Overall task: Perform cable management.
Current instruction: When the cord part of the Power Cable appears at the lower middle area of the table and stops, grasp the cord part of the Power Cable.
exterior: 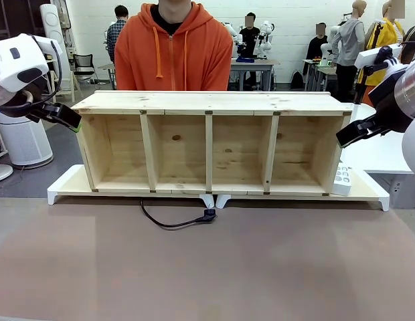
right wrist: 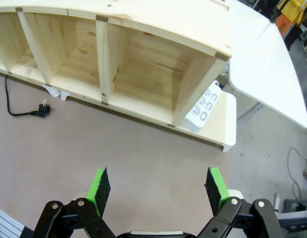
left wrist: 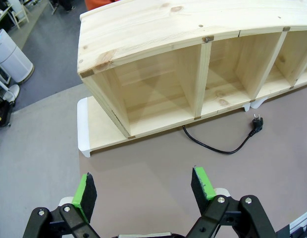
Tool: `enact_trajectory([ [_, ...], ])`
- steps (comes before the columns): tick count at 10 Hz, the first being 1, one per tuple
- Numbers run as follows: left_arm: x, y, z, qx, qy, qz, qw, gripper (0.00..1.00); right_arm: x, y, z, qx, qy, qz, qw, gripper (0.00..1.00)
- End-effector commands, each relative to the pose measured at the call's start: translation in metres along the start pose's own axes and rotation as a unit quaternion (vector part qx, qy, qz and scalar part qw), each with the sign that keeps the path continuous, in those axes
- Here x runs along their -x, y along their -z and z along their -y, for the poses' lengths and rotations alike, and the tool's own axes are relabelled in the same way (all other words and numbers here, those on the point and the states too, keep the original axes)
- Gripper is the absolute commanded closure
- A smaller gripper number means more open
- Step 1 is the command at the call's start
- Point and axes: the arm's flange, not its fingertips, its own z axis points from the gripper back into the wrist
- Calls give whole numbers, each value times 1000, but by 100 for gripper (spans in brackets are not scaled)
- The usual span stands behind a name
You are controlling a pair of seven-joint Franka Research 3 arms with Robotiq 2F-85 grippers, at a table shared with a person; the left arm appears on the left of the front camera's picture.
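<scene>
Cable (exterior: 169, 225) loose on table (exterior: 194, 281) before four-bay wooden shelf (exterior: 214, 101), bays bare; power strip (exterior: 342, 180) at right end. Left gripper (left wrist: 143, 191), right gripper (right wrist: 158, 191): spread wide, nothing held.

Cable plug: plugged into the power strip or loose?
Loose. The plug lies on the table before the shelf's middle, apart from the white power strip at the shelf's right end.

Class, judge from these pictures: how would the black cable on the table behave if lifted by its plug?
The cable lies in a loose curve, so it is probably floppy and would sag when lifted. Being thin, it likely weighs little. Its far end runs under the wooden shelf, so it may snag or drag.
</scene>
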Motion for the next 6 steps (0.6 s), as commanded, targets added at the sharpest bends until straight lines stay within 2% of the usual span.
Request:
enact_trajectory([
  [1, -1, 2, 1, 0, 1, 1, 1000, 0, 0, 0, -1, 1, -1, 0, 1000, 0],
  [6, -1, 2, 1, 0, 1, 1, 1000, 0, 0, 0, -1, 1, -1, 0, 1000, 0],
])
